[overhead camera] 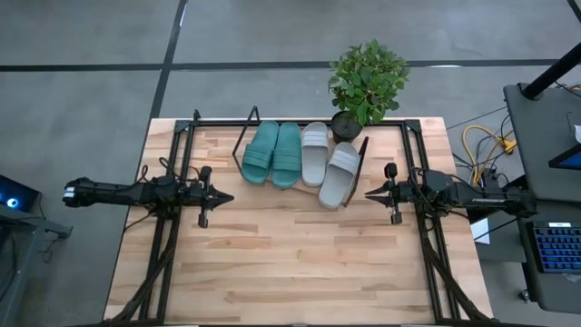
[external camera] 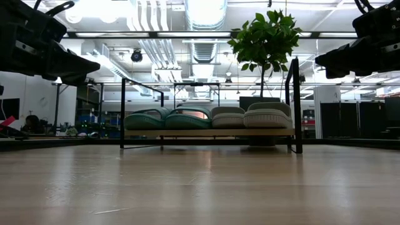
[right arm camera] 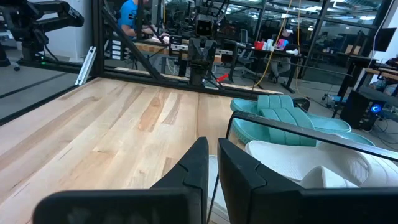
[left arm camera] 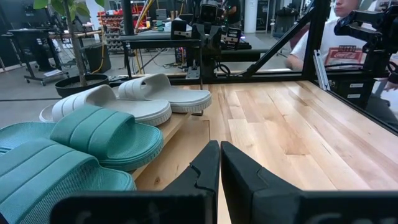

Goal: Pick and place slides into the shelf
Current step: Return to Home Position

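Bare wooden tabletop (overhead camera: pixel 300 263) lies open across the near half, between both arms. At its far edge the shelf (external camera: pixel 206 132) carries two teal slides (overhead camera: pixel 261 152) and two grey slides (overhead camera: pixel 315 150). The rightmost grey slide (overhead camera: pixel 340 174) lies skewed, reaching farthest forward. The left gripper (overhead camera: pixel 227 195) and right gripper (overhead camera: pixel 369 192) flank the shelf, clear of it, fingers pinched nearly together on nothing.

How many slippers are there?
4, in a row on the shelf: outer teal slide, inner teal slide, inner grey slide, and outer grey slide, which lies askew beside the plant. None looks hidden.
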